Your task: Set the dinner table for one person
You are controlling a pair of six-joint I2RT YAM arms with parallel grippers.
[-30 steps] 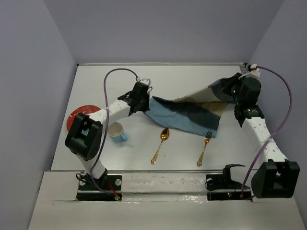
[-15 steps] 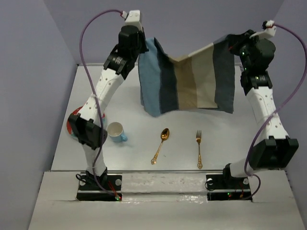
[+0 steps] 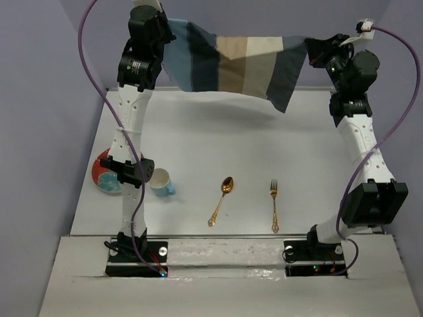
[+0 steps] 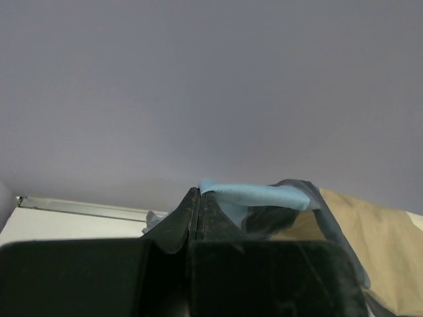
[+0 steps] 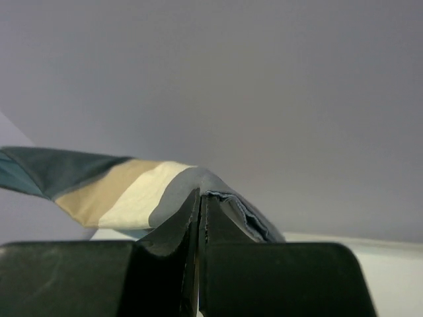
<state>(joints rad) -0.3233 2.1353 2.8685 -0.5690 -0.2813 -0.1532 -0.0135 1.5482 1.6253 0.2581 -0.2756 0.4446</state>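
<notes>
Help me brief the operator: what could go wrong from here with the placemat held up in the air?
1. The left fingers and right fingers each pinch only a thin edge of the striped placemat; a slip at either side would drop it unevenly.
2. One corner hangs loose near the right arm, so it may land folded.
3. Lowered toward the near side of the dinner table, it could cover or sweep the gold spoon and fork.

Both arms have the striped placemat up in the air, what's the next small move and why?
Probably lower both grippers together, keeping the placemat taut, onto the table just beyond the spoon and fork. The left gripper and right gripper are each shut on a corner, the cloth hangs spread above the table's far half, and the cutlery lies nearer the bases.
</notes>
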